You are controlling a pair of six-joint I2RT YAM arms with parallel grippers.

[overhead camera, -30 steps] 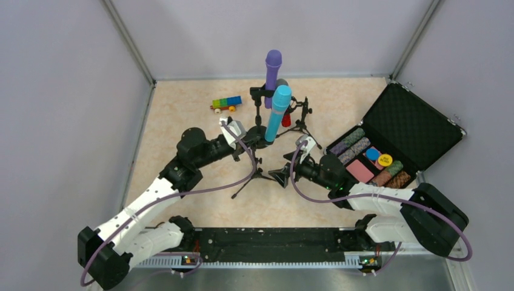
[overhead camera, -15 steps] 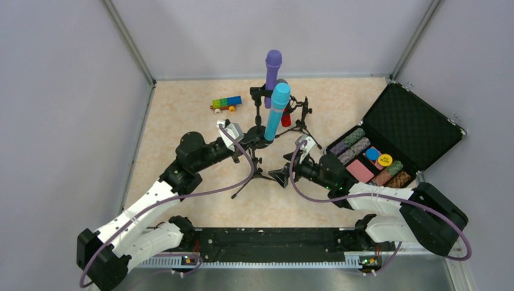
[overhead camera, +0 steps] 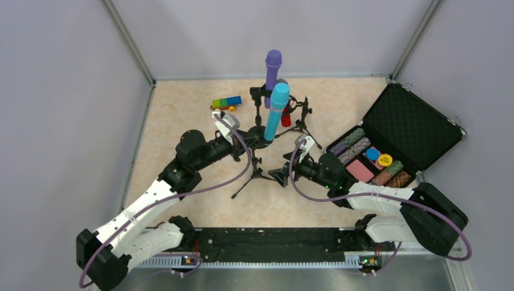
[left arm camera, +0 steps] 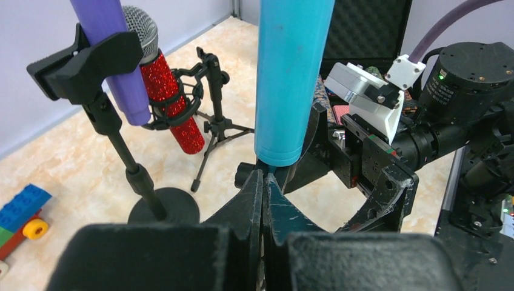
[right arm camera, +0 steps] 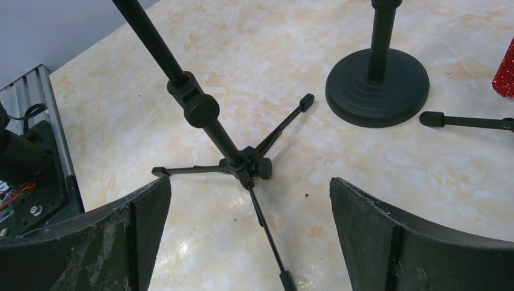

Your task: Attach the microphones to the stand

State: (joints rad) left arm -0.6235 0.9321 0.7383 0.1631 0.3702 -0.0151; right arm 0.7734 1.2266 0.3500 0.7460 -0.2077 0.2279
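Closed left pincer (left arm camera: 263,185) beneath blue mic (left arm camera: 291,79); right pincer (right arm camera: 250,189) agape facing tripod (right arm camera: 242,162).

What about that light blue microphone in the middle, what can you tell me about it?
The light blue microphone looks like smooth toy plastic, one colour all over, with a rounded head above a straight handle. It stands head up, leaning slightly, mid-table in front of the purple microphone, apparently on the tripod stand; its clip is hidden. The left gripper, shut, sits just below its lower end; whether they touch is unclear.
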